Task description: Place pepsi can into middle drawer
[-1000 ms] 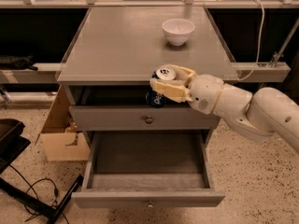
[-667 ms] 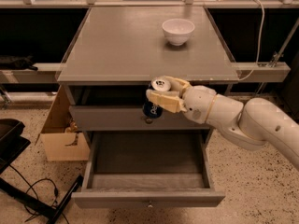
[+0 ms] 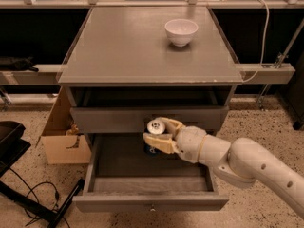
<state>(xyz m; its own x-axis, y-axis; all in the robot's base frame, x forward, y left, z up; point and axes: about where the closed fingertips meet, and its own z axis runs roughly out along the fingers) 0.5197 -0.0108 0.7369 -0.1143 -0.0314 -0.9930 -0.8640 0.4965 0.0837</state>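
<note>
My gripper (image 3: 160, 133) reaches in from the right and is shut on the pepsi can (image 3: 154, 137). The can is dark blue with a silver top and stands upright between the fingers. It hangs over the back of the open middle drawer (image 3: 152, 184), in front of the upper grey drawer front (image 3: 109, 119). The drawer is pulled out wide and its grey tray shows nothing else inside. The can's lower part is partly hidden by a finger.
A white bowl (image 3: 181, 31) stands on the cabinet top (image 3: 123, 46) at the back right. A cardboard box (image 3: 61, 132) sits on the floor to the cabinet's left. A dark stand and cables (image 3: 19, 184) lie at the lower left.
My gripper has carried the can down and to the left, from the cabinet top's front edge to in front of the upper drawer, over the open drawer.
</note>
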